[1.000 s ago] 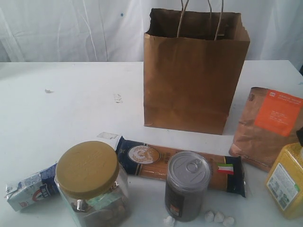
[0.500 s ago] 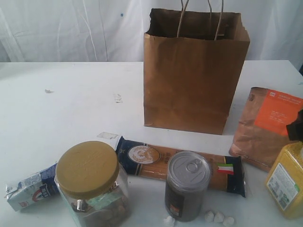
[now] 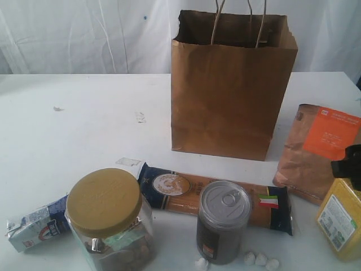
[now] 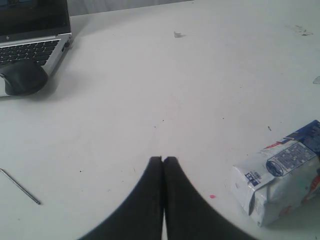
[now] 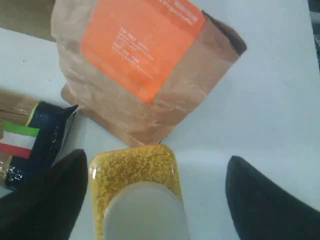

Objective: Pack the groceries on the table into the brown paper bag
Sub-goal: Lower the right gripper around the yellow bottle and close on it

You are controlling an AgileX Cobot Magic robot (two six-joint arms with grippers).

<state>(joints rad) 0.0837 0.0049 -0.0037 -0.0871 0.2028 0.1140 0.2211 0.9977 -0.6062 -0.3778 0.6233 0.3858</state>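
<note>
The brown paper bag (image 3: 234, 90) stands upright and open at the back of the table (image 3: 84, 124). In front lie the gold-lidded jar (image 3: 107, 220), the blue-white carton (image 3: 34, 228), the spaghetti packet (image 3: 186, 192) and the tin can (image 3: 223, 220). The brown pouch (image 3: 318, 149) and the yellow packet (image 3: 341, 217) are at the right. My right gripper (image 5: 156, 158) is open and hangs over the yellow packet (image 5: 132, 165), one finger on each side, not gripping it. My left gripper (image 4: 163, 160) is shut and empty above bare table, with the carton (image 4: 282, 180) beside it.
Small white lumps (image 3: 260, 259) lie by the can. A laptop (image 4: 32, 30) and a dark mouse (image 4: 22, 77) sit at the table's far corner in the left wrist view. A thin metal rod (image 4: 20, 186) lies near them. The pouch (image 5: 145, 65) lies just beyond the yellow packet.
My right gripper has come further into the exterior view from the right edge and dropped to the top of the yellow packet. The groceries and the bag have not moved.
</note>
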